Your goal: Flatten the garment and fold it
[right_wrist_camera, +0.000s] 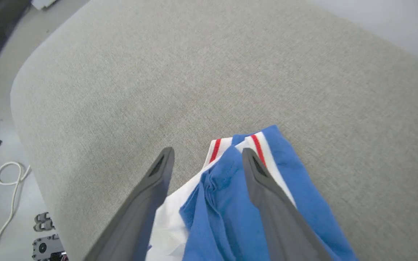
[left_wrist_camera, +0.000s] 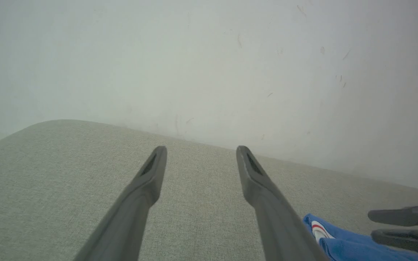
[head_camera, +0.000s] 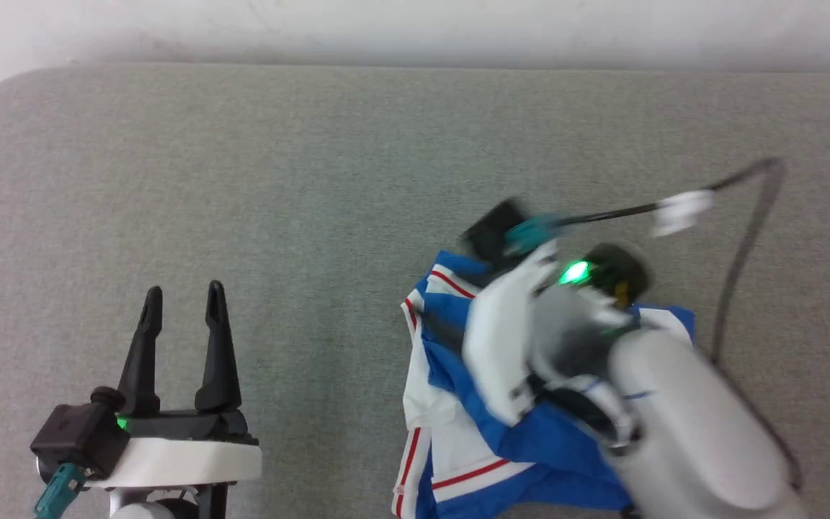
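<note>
Garment point(head_camera: 451, 375) lies crumpled at the right front of the bench point(head_camera: 314, 180); flattening and folding all remain. Right claw point(right_wrist_camera: 208, 151) gapes wide over it, pinching nothing; left claw point(head_camera: 184, 290) wide, empty.

The broad grey woven-cloth surface point(head_camera: 314, 180) looks coarse and matt. The crumpled blue-and-white jersey garment point(right_wrist_camera: 223, 217) — soft, smooth knit.

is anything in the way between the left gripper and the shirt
Nothing visible. Only bare grey cushion lies between the open left gripper and the garment to its right. The right gripper hangs over the garment, jaws open astride a blue fold.
</note>
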### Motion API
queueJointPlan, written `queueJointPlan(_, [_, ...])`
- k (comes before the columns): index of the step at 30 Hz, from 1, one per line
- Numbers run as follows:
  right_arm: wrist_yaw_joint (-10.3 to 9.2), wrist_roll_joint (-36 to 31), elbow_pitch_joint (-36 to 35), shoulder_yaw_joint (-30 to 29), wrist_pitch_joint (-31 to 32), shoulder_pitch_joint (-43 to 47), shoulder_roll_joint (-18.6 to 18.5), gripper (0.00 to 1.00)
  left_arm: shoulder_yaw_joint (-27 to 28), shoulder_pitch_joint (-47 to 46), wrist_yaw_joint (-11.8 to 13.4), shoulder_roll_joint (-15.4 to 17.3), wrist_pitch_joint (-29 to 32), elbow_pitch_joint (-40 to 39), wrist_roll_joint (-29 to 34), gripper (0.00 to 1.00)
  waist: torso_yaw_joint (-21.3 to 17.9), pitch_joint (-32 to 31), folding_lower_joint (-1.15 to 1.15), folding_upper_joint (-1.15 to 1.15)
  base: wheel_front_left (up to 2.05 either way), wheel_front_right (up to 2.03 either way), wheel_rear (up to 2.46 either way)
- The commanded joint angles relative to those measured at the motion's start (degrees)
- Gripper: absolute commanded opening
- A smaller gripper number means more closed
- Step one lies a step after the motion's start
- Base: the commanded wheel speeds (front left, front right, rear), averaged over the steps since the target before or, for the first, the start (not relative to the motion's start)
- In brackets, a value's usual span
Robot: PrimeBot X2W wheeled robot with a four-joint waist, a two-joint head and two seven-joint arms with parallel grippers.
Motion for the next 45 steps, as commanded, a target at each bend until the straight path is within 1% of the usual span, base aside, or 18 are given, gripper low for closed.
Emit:
queueJointPlan(1, [-0.05,0.0,-1.7,-2.0,-1.0,1.4,-0.1,1.0,0.3,0.6,0.0,-0.2,-0.3,-0.2,0.0,1.0,-0.9,-0.3,0.0,0.01,0.0,0.0,0.0])
queueJointPlan(3, [-0.05,-0.5,-6.7,-8.0,-4.0,4.4,-0.1,1.0,0.6,0.9,-0.1,-0.2,-0.3,-0.5,0.3,1.0,-1.5,-0.5,0.0,0.01,0.0,0.0,0.0])
queueJointPlan(5, [-0.05,-2.1,-11.8,-15.7,-8.9,8.4,-0.1,1.0,0.8,1.1,-0.2,-0.2,-0.3,-0.7,0.7,1.0,-2.0,-0.7,0.0,0.01,0.0,0.0,0.0])
queueJointPlan(9, [-0.05,-5.2,-19.9,-28.3,-16.4,18.9,-0.1,1.0,1.7,1.9,-0.3,-0.2,-0.3,-1.7,1.6,1.0,-3.1,-0.7,0.0,0.01,0.0,0.0,0.0])
queueJointPlan(11, [-0.05,-4.1,-22.0,-32.6,-19.3,24.4,-0.1,1.0,2.4,2.3,-0.4,-0.2,-0.3,-2.2,1.8,1.0,-3.8,-0.5,0.0,0.01,0.0,0.0,0.0])
queueJointPlan(13, [-0.05,-1.8,-22.3,-35.5,-21.9,29.0,-0.1,1.0,3.0,2.7,-0.5,-0.2,-0.3,-2.8,2.0,1.0,-4.6,-0.2,0.0,0.01,0.0,0.0,0.0])
queueJointPlan(16, [-0.05,1.1,-20.4,-36.2,-24.4,34.2,-0.1,1.0,3.3,3.1,-0.8,-0.2,-0.3,-3.1,2.3,1.0,-5.5,0.3,0.0,0.01,0.0,0.0,0.0])
queueJointPlan(20, [-0.05,3.2,-16.6,-33.1,-26.1,37.0,-0.1,1.0,3.4,2.9,-1.2,-0.2,-0.3,-3.1,2.5,1.0,-6.0,1.0,0.0,0.01,0.0,0.0,0.0])
queueJointPlan(26, [-0.05,1.7,-12.2,-29.7,-26.0,35.2,-0.1,1.0,3.0,2.0,-1.8,-0.1,-0.3,-2.7,2.9,1.0,-5.0,1.5,0.0,0.01,0.0,0.0,0.0])
queueJointPlan(32, [-0.05,1.1,-8.6,-27.8,-24.6,32.3,-0.1,1.0,2.8,1.8,-2.1,-0.1,-0.3,-2.2,2.9,1.0,-3.4,1.9,0.0,0.01,0.0,0.0,0.0])
queueJointPlan(37, [-0.05,2.3,-3.7,-27.7,-22.3,30.9,-0.1,1.0,2.3,1.6,-2.2,-0.1,-0.3,-1.6,2.7,1.0,-2.2,1.9,0.0,0.01,0.0,0.0,0.0])
queueJointPlan(38, [-0.05,2.5,-3.1,-27.7,-22.3,30.7,-0.1,0.48,2.2,1.5,-2.2,-0.1,-0.3,-1.5,2.7,1.0,-2.0,1.9,0.0,0.01,0.0,0.0,0.0])
queueJointPlan(39, [-0.05,2.6,-2.5,-27.7,-22.4,30.4,-0.1,0.15,2.2,1.4,-2.2,-0.1,-0.3,-1.5,2.7,1.0,-1.9,1.9,0.0,0.01,0.0,0.0,0.0])
queueJointPlan(40, [-0.05,2.7,-2.1,-27.7,-22.5,30.2,-0.1,0.0,2.2,1.4,-2.3,-0.1,-0.3,-1.4,2.8,1.0,-1.8,1.8,0.0,0.01,0.0,0.0,0.0])
queueJointPlan(42, [-0.05,3.4,-1.8,-27.7,-23.0,29.7,-0.1,0.0,2.3,1.3,-2.3,-0.1,-0.3,-1.4,3.1,1.0,-1.8,1.7,0.0,0.01,0.0,0.0,0.0])
queueJointPlan(45, [-0.05,2.4,-2.1,-28.2,-23.9,28.7,-0.1,0.0,2.2,1.1,-2.4,-0.1,-0.3,-1.5,3.7,1.0,-2.4,1.4,0.0,0.01,0.0,0.0,0.0])
